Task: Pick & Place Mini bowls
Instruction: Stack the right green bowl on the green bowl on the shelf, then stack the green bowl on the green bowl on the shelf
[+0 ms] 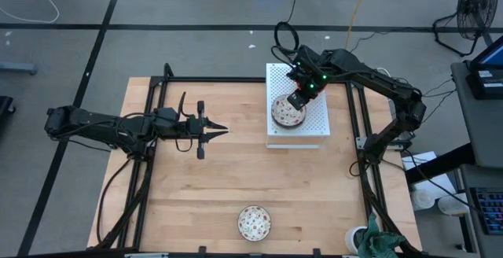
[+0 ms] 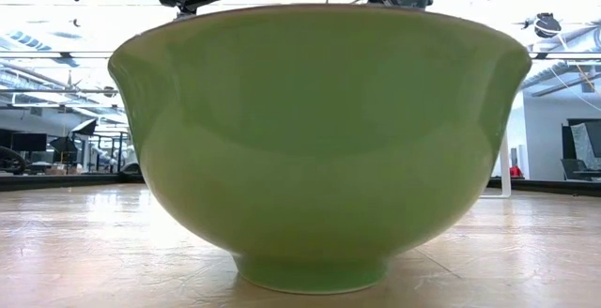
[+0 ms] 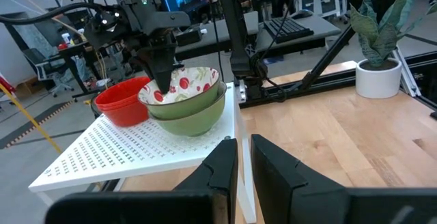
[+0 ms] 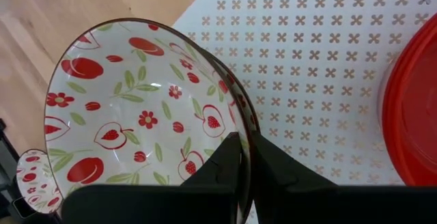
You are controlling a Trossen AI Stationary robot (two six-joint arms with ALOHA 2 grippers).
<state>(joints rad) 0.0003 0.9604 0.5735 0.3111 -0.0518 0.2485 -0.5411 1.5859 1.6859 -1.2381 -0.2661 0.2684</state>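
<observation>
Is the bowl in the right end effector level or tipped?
Tipped. The right end effector pinches the rim of the floral bowl, which sits tilted in the green-sided bowl under it on the white board.

Around my wooden table (image 1: 204, 187), grey floor (image 1: 196, 53) is lying; a fan (image 1: 477, 10) is standing beyond its far-right corner.

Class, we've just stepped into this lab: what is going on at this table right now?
The right gripper is pinching the rim of a floral bowl that sits nested in a second bowl on the white perforated board, beside a stack of red bowls. The left gripper waits over the bare middle of the wooden table, holding nothing. Another floral bowl stands alone near the front edge.
</observation>
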